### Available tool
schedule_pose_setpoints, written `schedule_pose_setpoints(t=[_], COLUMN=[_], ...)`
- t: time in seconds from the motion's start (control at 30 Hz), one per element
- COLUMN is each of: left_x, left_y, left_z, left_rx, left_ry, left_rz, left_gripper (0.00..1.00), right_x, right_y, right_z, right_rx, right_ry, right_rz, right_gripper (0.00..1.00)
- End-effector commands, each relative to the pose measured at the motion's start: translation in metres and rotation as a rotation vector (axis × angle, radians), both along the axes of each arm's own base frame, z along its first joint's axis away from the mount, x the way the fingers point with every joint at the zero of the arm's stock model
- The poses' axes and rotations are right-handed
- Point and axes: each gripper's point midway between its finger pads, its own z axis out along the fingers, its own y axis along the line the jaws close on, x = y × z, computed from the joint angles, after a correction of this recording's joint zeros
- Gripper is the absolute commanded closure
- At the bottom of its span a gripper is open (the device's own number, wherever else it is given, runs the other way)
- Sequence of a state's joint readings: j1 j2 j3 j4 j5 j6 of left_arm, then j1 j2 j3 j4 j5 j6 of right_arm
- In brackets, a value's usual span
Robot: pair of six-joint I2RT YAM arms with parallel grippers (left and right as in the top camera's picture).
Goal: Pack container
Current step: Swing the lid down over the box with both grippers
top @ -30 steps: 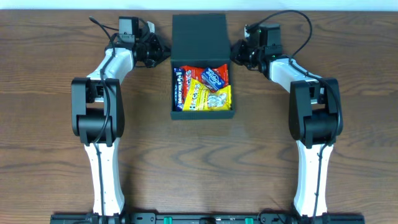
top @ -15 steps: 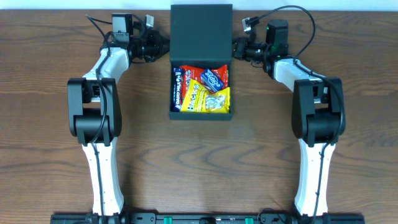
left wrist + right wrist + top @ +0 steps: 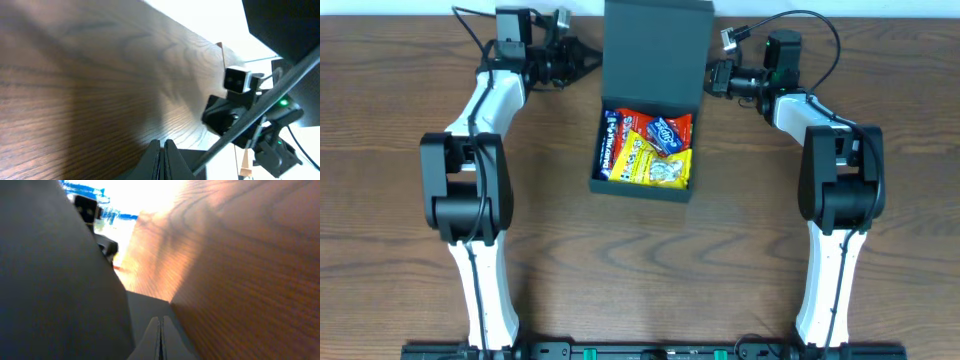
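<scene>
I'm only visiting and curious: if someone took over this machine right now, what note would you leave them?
Left fingers: shut, empty, left of the lid.
Right fingers: shut, empty, at the lid's right edge.
Box: centred, snacks inside.
Done: packing, it seems.
Left: probably closing the open lid.

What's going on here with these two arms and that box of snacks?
Two robot arms are packing a box. The dark green container sits on the wooden table with colourful snack packets inside. Its flap lid stands raised at the back. The left gripper and the right gripper, both shut and holding nothing, sit at either side of that lid. They are probably about to fold it down over the snacks.
</scene>
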State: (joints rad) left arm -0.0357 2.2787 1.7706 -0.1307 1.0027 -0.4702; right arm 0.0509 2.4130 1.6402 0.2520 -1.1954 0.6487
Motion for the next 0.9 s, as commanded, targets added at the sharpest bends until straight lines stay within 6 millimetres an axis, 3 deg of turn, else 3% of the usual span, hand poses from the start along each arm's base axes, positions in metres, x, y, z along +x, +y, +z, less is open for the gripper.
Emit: schedule_pose_setpoints(t=[0.0,0.43,0.87], left_x=[-0.002,-0.033,-0.057], left_y=[-0.007,-0.003,0.012], left_z=[0.048,0.076,0.056], left_rx=[-0.003,0.112,0.296], left_ry=[-0.119,-0.223,-0.189], left_rz=[-0.039,-0.123,-0.158], left_gripper=[0.94,0.94,0.94], right_x=[-0.006,-0.018,-0.015], right_y=[0.003,0.006,0.005], right_z=[0.038,0.047,0.045], right_rx=[0.040,0.093,0.090], right_ry=[-0.057,0.017,0.048], right_rz=[0.060,0.118,0.093], right_gripper=[0.98,0.98,0.98])
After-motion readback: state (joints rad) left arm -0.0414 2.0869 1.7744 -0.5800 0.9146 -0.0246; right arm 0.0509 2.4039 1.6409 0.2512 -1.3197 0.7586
